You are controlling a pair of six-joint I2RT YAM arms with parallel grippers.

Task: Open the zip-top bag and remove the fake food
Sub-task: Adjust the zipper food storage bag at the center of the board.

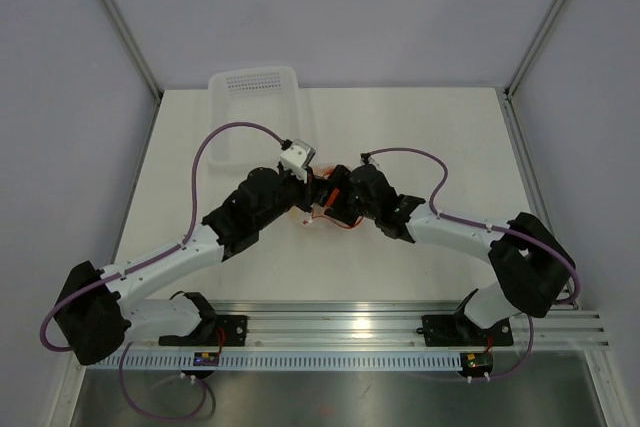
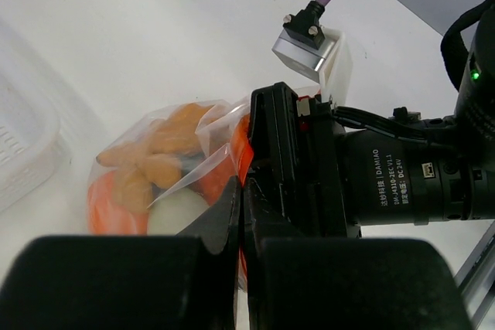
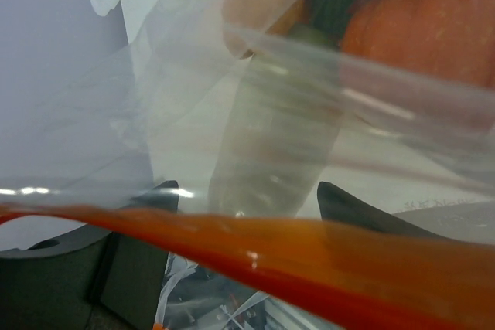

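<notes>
The clear zip-top bag [image 2: 166, 161] hangs between my two grippers over the middle of the table [image 1: 420, 137]. Its fake food shows through the plastic: orange and tan pieces [image 2: 174, 141] and a white piece [image 2: 179, 210]. My left gripper [image 2: 244, 185] is shut on the bag's red-orange zipper strip [image 2: 246, 144]. In the right wrist view that strip [image 3: 325, 256] runs across in front of my right gripper [image 3: 251, 191], whose fingertips [image 3: 348, 205] stand wide apart, open. An orange ball [image 3: 433, 25] lies inside the bag beyond them. From above, both grippers meet over the bag [image 1: 322, 209].
A white perforated basket [image 1: 255, 97] stands at the back of the table, left of centre, close behind the left arm; its rim [image 2: 23, 152] also shows left of the bag. The right arm's wrist body [image 2: 402, 168] sits right against the left gripper.
</notes>
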